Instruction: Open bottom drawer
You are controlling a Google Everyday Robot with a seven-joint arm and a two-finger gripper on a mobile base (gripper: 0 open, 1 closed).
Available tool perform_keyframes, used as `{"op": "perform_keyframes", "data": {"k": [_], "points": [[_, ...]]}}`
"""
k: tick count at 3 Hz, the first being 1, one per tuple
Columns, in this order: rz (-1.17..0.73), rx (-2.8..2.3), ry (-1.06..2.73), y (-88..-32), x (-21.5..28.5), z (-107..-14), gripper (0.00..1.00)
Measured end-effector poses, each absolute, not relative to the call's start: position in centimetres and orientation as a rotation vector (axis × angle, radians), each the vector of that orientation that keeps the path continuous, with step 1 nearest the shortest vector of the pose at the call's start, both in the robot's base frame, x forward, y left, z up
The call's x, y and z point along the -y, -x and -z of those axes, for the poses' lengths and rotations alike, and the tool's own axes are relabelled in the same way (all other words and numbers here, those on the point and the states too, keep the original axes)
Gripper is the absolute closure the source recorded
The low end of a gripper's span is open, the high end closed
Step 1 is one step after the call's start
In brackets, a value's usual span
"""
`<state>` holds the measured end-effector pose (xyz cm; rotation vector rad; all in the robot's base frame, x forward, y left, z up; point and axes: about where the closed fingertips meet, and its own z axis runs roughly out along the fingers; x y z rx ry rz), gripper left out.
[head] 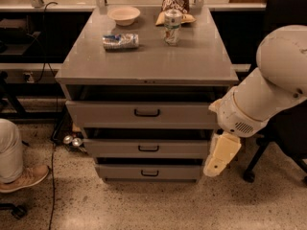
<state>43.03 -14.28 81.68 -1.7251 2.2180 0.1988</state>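
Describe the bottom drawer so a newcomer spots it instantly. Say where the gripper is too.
Start at the grey cabinet with three stacked drawer fronts. The bottom drawer is the lowest, just above the floor, under the similar middle drawer; the top drawer is taller with a wider handle. The gripper hangs by the bottom drawer's right end.

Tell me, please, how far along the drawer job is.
Done: little; the bottom drawer sits barely out, a dark gap above its front. In hand: the gripper hangs right of the cabinet, its tip level with that drawer, off the handle. Left: reach the handle, grip it, pull the drawer out.
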Motion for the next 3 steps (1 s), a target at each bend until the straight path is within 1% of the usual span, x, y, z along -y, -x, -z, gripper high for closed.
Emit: {"op": "perform_keyframes", "data": {"k": [1,2,3], "points": [[-0.230,-2.228,1.718,-42.3,14.0,-78.0,0.00],[-0.362,-2.225,1.706,-39.9,13.3,-67.0,0.00],[-0.456,-2.175,1.651,-39.7,12.1,-60.0,0.00]]}}
